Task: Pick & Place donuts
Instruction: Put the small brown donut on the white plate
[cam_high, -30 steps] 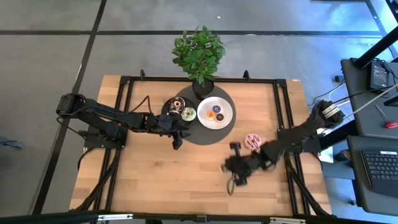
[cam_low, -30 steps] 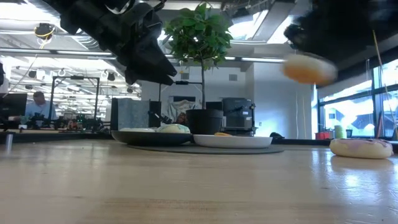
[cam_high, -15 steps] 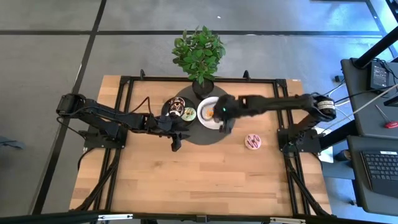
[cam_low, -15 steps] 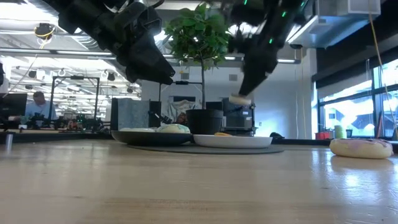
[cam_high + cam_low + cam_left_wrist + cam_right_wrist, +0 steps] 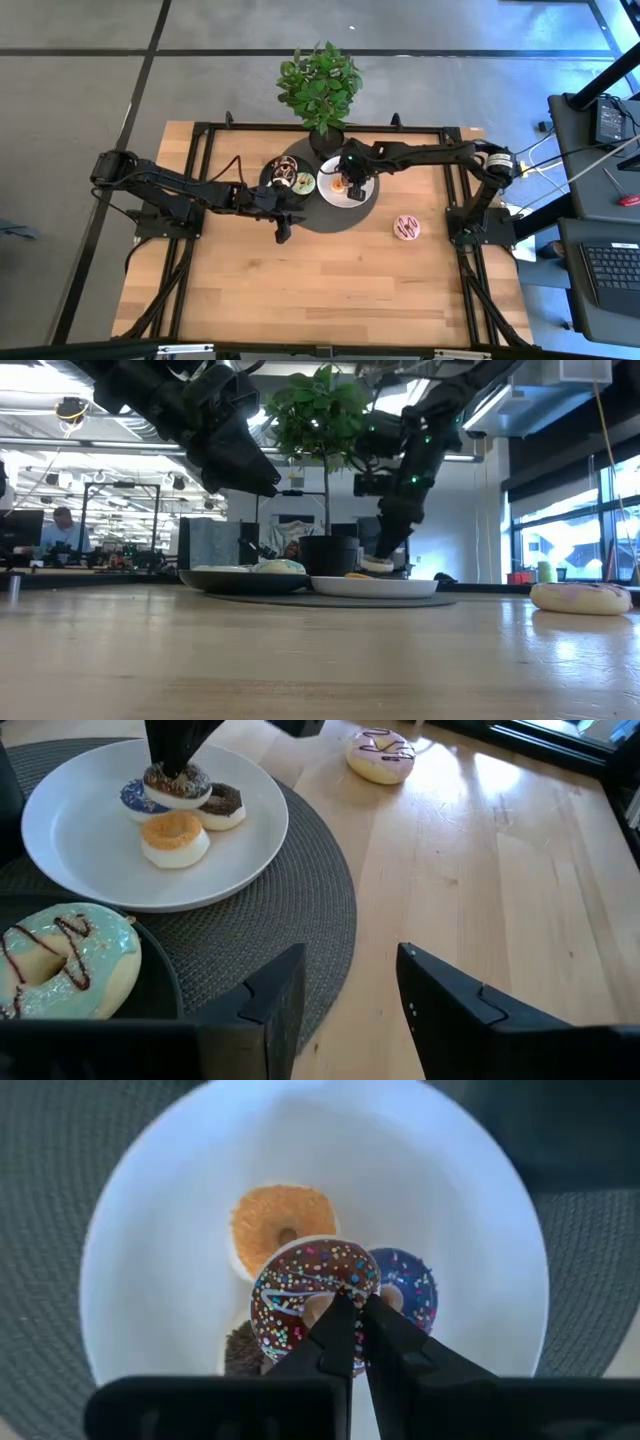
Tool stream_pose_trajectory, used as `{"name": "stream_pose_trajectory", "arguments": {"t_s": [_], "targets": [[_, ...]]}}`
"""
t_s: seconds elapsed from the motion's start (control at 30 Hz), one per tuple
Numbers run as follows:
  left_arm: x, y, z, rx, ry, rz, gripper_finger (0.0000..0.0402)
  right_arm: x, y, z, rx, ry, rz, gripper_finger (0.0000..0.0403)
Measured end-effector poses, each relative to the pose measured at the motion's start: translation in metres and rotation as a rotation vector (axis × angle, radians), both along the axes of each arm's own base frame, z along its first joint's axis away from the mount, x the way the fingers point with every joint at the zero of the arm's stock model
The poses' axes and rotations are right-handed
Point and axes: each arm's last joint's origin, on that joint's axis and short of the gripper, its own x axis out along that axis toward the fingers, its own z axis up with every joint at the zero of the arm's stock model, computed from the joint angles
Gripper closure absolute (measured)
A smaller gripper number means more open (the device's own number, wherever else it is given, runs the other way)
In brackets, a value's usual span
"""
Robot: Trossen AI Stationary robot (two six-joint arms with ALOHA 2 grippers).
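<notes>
My right gripper [image 5: 352, 183] stands over the white plate [image 5: 362, 196], shut on a chocolate-frosted sprinkled donut [image 5: 312, 1302]. Under and beside this donut lie an orange donut [image 5: 283, 1227], a blue donut [image 5: 408, 1292] and a small brown one [image 5: 223, 802]. My left gripper [image 5: 345, 990] hovers open over the mat's near edge, beside the black plate [image 5: 272, 178]. That plate carries a green donut [image 5: 55, 955] and a brown-and-white donut [image 5: 285, 168]. A pink donut [image 5: 406, 228] lies flat on the bare wood to the right. My right gripper pinches the sprinkled donut's ring on one side [image 5: 345, 1285], both fingertips close together just beside the hole. The fingers [image 5: 172, 745] come from above, pointing down. The donut lies level, its underside on the blue donut [image 5: 133, 796] in the plate.
Both plates sit on a dark round mat [image 5: 330, 215] at the table's far middle. A potted plant [image 5: 322, 90] stands just behind them. The near half of the wooden table [image 5: 300, 290] is bare wood. A black frame runs along the table's edges.
My right gripper, carrying the sprinkled donut, swung from the table's near right toward the far side and left, passing the pink donut. It then came down over the white plate, so the donut now rests among the donuts there. My left gripper has kept still.
</notes>
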Motion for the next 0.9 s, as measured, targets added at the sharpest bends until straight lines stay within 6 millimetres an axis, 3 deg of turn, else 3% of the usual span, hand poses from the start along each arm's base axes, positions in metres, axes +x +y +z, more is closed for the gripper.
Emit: {"name": "stream_pose_trajectory", "arguments": {"t_s": [0.2, 0.47, 0.9], "targets": [[0.0, 0.0, 0.0, 0.0, 0.0, 0.0, 0.0246, 0.0022, -0.0037, -0.011, 0.007, 0.023, -0.007, 0.038], [0.0, 0.0, 0.0001, 0.0, -0.001, 0.0, 0.0248, 0.0028, -0.0037, -0.0098, 0.001, 0.015, -0.003, 0.0372], [0.0001, 0.0, 0.0001, 0.0, -0.001, 0.0, 0.0246, 0.0022, -0.0035, -0.0078, 0.005, 0.019, -0.01, 0.0275]]}}
